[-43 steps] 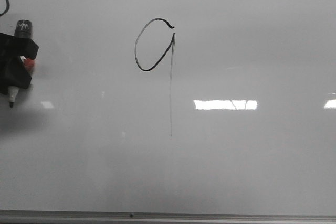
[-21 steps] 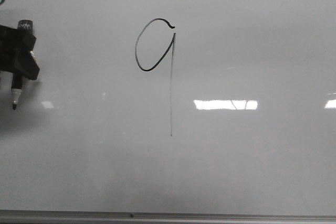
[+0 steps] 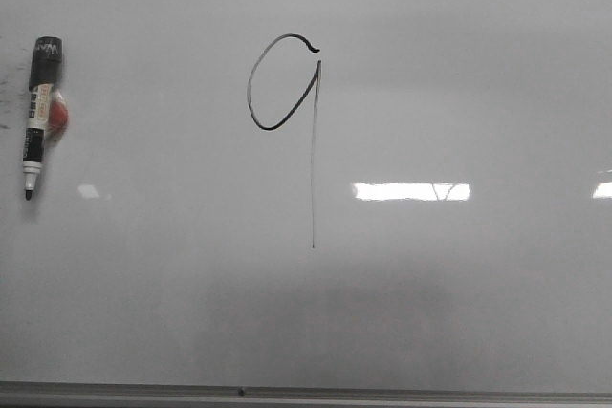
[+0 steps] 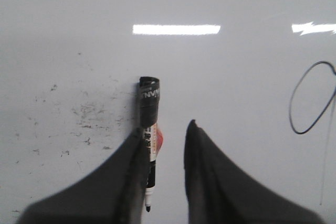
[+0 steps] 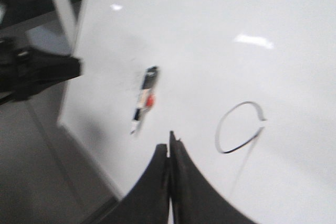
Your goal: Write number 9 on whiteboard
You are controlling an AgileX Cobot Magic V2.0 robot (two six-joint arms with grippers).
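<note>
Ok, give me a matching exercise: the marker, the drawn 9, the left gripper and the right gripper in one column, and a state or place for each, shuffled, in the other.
Things:
1. marker
2. number 9
3. left gripper
4. right gripper

States or places:
A. shut, holding nothing
B. drawn near the middle of the whiteboard
C. open, just above the marker
D. lying uncapped at the board's left side

Pairs: 1-D, 2-B, 3-C, 4-A

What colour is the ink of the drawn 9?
Black, clearest in the front view: the number 9.
</note>
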